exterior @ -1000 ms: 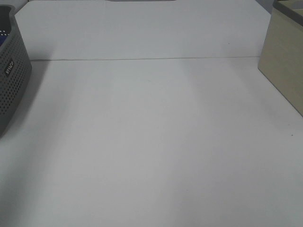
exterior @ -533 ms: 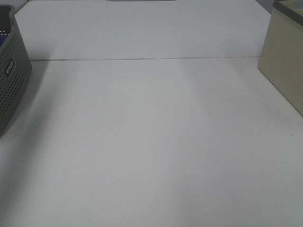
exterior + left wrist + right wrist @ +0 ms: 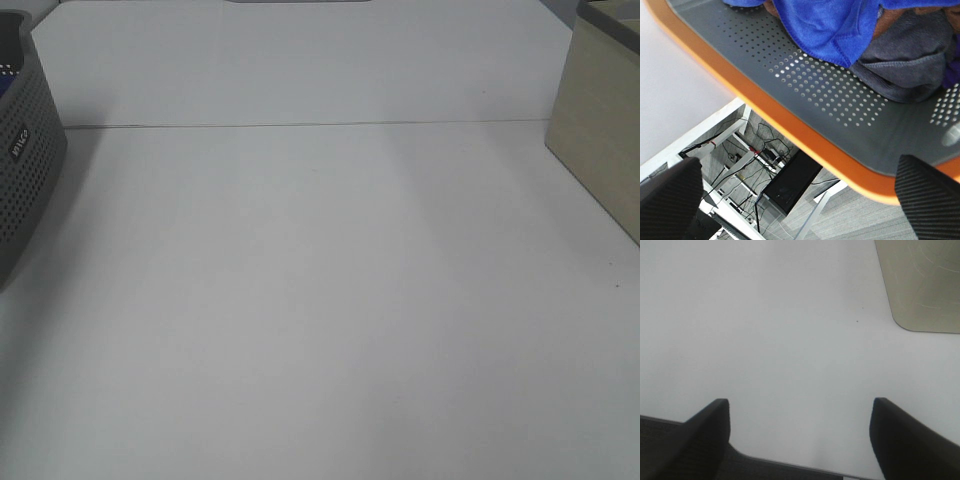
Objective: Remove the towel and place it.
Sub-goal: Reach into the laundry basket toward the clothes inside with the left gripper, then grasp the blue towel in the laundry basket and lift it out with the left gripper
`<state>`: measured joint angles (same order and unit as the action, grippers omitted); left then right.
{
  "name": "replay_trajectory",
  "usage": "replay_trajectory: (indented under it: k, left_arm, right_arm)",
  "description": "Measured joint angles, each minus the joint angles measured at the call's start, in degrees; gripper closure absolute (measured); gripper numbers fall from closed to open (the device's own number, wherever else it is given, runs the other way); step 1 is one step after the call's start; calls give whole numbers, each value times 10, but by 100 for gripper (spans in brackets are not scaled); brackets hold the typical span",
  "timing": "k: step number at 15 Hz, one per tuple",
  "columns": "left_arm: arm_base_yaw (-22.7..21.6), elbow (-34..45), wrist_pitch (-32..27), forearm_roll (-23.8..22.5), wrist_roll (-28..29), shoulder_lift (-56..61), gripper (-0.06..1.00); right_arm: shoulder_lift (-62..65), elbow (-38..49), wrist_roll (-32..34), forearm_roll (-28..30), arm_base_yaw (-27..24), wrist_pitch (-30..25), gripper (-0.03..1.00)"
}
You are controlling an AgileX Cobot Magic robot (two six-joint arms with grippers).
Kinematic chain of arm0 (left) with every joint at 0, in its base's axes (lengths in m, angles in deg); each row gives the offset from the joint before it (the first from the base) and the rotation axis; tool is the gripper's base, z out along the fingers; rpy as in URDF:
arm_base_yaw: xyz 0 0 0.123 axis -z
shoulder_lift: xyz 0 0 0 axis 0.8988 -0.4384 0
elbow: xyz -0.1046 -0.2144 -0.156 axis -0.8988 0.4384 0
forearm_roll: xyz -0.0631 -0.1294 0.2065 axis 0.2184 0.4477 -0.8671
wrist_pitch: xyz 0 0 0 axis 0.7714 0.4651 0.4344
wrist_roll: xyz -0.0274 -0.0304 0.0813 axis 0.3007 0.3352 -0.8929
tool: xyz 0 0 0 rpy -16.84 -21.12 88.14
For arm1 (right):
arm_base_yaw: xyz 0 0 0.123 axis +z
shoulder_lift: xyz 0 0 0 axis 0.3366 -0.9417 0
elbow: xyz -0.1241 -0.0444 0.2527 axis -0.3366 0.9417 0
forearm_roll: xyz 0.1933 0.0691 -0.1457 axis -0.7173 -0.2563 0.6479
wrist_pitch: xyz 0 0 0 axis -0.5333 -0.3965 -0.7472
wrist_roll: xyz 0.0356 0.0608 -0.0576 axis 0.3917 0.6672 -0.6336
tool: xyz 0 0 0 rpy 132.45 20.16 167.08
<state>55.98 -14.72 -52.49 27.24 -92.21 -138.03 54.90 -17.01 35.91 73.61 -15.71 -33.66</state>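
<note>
Left wrist: left hand (image 3: 800, 200) spread wide, empty, near towel (image 3: 830, 25); right hand (image 3: 807, 440) spread wide, empty.

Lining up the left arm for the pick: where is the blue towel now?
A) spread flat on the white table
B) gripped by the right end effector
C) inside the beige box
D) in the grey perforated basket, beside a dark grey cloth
D: the left wrist view shows the towel bunched inside the basket against the dark grey cloth, and the open left end effector is not touching it.
</note>
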Motion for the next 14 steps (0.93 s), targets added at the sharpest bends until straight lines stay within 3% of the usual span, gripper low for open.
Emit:
replay_trajectory:
  k: [3,7,14]
  left_arm:
    - [-19,0,22,6,-31,-56,-5]
    - [-19,-1,118,10,-57,-141,-5]
    - [-19,-1,150,-5,-61,-220,-5]
  right_arm:
    - [0,0,0,0,0,0,21]
    - [0,0,0,0,0,0,21]
    - [0,0,0,0,0,0,21]
